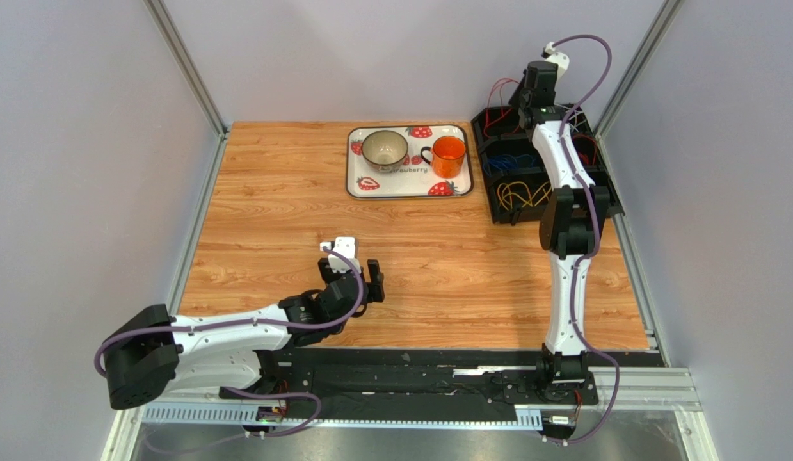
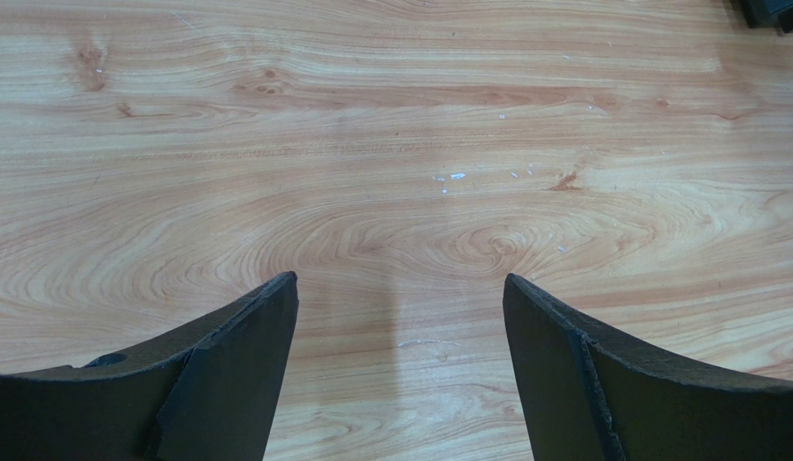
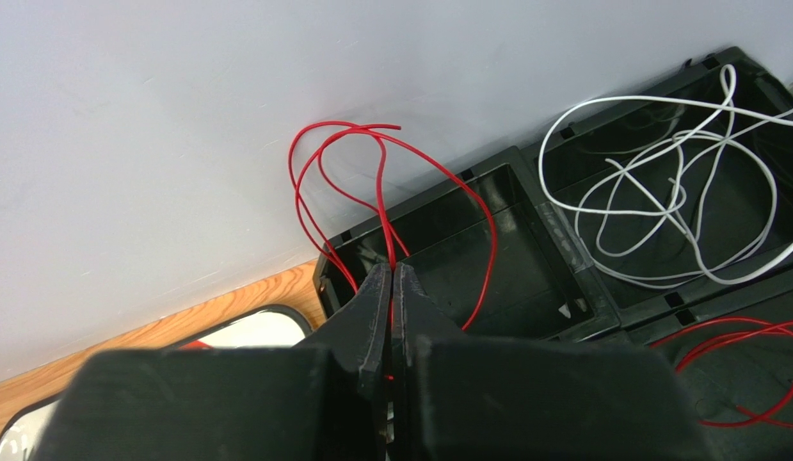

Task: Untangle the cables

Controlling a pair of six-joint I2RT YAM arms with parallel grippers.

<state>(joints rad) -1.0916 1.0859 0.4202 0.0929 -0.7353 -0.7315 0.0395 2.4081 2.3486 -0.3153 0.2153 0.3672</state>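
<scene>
1. Right wrist view: the right gripper (image 3: 391, 279) has its fingers pressed together on a red cable (image 3: 384, 206); the cable's loops rise above the fingertips against the back wall; one strand curves down into the end compartment of the black organiser (image 3: 525, 206).
2. The neighbouring compartment holds a white cable (image 3: 681, 182) in loose overlapping loops; a second red bundle (image 3: 746, 331) lies in the compartment at the lower right edge; whether it joins the held cable cannot be told.
3. In the top external view, blue cables (image 1: 511, 161) and yellow cables (image 1: 523, 195) lie in separate compartments of the same organiser.
4. The left gripper (image 2: 400, 283) is spread wide and holds nothing; it hovers over the bare wooden table (image 2: 371, 144), well apart from the organiser.
5. A strawberry tray (image 1: 357, 182) carrying a bowl (image 1: 384, 148) and an orange mug (image 1: 449, 154) stands just beside the organiser; none of the three looks relevant to the task.
6. Progress, as a judgement: the task appears well advanced, since each colour occupies its own compartment; remaining work is to settle the held red cable inside its compartment, as its loops stand above the rim; the white cable's crossings may also need checking.
</scene>
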